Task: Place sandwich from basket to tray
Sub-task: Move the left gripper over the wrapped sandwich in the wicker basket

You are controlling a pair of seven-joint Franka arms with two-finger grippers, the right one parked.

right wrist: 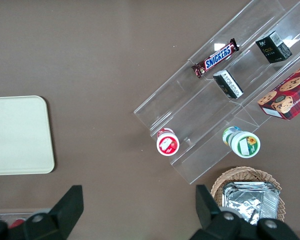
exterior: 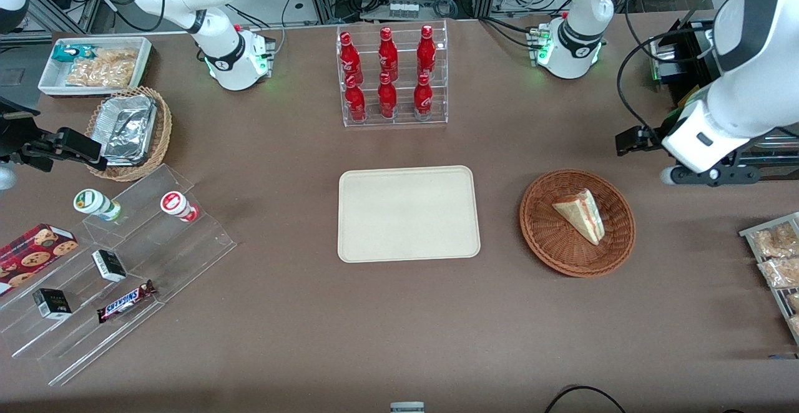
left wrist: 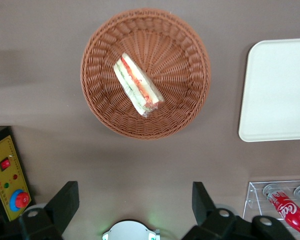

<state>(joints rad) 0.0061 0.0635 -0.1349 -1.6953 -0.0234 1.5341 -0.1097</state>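
Jaws (left wrist: 134,205) spread above the basket (exterior: 549,241); the sandwich (exterior: 582,213) lies diagonally.

The basket (exterior: 577,223) was woven wicker, the tray (exterior: 409,213) smooth matt, the table (exterior: 399,325) dull brown, the bottle rack (exterior: 393,76) clear plastic, and the gripper (left wrist: 135,202), above the table near the basket, matt black with parted fingers.

A flat cream-beige rectangular tray (right wrist: 17,135) with rounded corners lies bare on the brown table (right wrist: 100,60). Well apart from it stands a clear acrylic stepped display stand (right wrist: 225,95), carrying a Snickers bar (right wrist: 215,58), two small dark boxes (right wrist: 227,83) (right wrist: 273,48), a red cookie box (right wrist: 287,96), a red-lidded cup (right wrist: 167,142) and a green-lidded cup (right wrist: 244,142). Just beside the stand sits a tan wicker basket (right wrist: 225,181) holding foil containers (right wrist: 251,200).
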